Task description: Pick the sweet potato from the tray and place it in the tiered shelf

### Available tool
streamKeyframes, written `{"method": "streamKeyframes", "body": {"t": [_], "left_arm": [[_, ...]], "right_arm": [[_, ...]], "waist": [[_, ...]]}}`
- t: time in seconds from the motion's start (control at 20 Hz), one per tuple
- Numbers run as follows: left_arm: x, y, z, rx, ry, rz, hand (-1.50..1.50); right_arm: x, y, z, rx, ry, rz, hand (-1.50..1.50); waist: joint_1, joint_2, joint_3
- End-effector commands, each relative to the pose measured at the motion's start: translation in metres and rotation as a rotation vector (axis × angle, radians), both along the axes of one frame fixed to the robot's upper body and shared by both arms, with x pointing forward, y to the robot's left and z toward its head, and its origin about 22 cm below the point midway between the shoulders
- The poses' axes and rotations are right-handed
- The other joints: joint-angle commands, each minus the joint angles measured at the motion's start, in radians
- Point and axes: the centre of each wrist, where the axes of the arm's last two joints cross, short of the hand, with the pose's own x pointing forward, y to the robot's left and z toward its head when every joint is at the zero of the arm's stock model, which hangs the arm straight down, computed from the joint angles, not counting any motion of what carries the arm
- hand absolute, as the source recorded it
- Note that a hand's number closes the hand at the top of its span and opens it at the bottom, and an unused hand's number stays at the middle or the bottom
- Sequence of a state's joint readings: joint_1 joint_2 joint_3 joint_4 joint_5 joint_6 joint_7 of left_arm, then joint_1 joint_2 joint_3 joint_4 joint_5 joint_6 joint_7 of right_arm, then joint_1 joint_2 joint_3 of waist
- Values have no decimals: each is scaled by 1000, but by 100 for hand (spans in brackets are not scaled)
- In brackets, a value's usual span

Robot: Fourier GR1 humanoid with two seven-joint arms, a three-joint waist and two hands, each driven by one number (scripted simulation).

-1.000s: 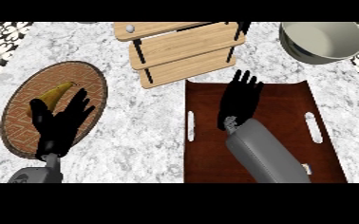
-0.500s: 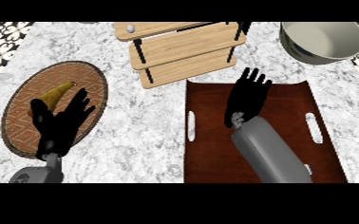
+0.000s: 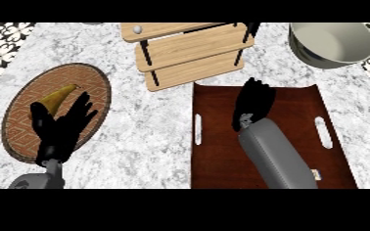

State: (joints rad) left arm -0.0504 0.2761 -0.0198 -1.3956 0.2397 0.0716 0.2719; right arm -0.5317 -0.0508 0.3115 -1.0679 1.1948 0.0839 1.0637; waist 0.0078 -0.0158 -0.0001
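No text, label, brand, number or sign can be read anywhere on the tabletop (image 3: 145,127), nor on the tray (image 3: 217,161), the tiered shelf (image 3: 192,54) or the other things there

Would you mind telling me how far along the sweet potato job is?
Nothing looks placed: the tiered shelf shows only a small white ball. The right hand is over the tray, fingers closing; no sweet potato is visible, perhaps hidden beneath it. Grasping, lifting and shelving remain. The left hand rests open.
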Motion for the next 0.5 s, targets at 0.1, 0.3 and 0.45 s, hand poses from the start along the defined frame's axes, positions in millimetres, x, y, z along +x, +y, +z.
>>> {"method": "streamKeyframes", "body": {"t": [0.1,0.3,0.45], "left_arm": [[6,-13,-13,8,58,7,0],[0,5,-12,5,54,6,0],[-5,-4,-26,1,50,5,0]], "right_arm": [[-3,1,-33,-33,180,54,150],[-9,12,-41,26,129,75,150],[-12,13,-27,26,85,144,150]], "waist": [[-1,21,0],[4,20,0],[-6,17,0]]}}
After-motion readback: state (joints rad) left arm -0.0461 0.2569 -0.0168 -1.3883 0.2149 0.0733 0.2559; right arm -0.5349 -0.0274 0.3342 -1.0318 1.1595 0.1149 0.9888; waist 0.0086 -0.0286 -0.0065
